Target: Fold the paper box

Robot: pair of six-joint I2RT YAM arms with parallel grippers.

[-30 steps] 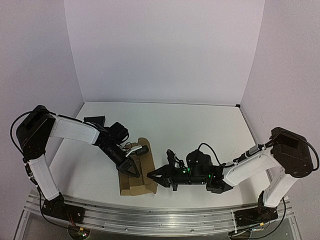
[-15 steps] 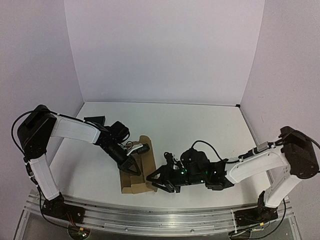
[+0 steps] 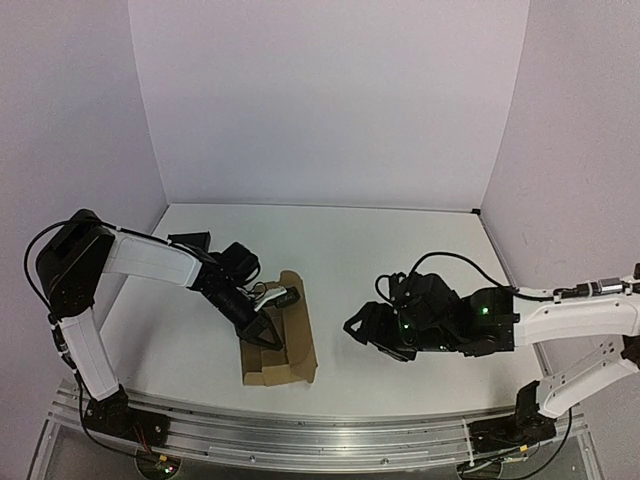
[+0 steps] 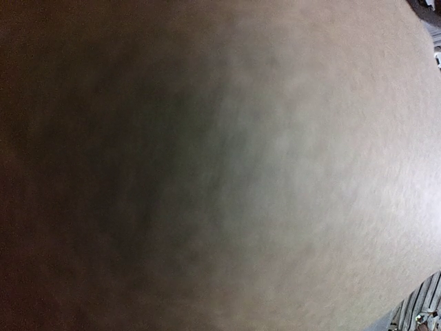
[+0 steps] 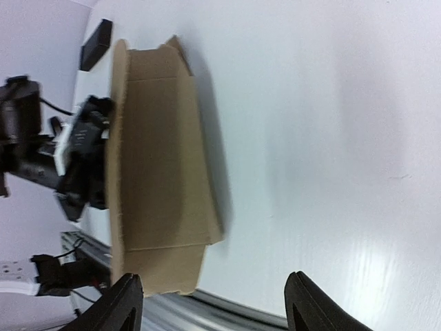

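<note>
Box: paper box [image 3: 296,335] — walls partly raised.
Left: my left gripper [image 3: 266,336] clenched inside it.
Right: my right gripper [image 5: 215,307] spread, empty.

Matt brown cardboard paper box [image 3: 298,345], smooth faintly glossy table [image 3: 400,250], perhaps laminate

The paper box [image 3: 298,340] lies left of the right end effector [image 3: 352,328].

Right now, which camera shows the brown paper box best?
The right wrist view: the paper box is big and sharp there, its side and flaps clear. The top view shows it small, with the left hand over it. The left wrist view shows only blurry brown.
</note>
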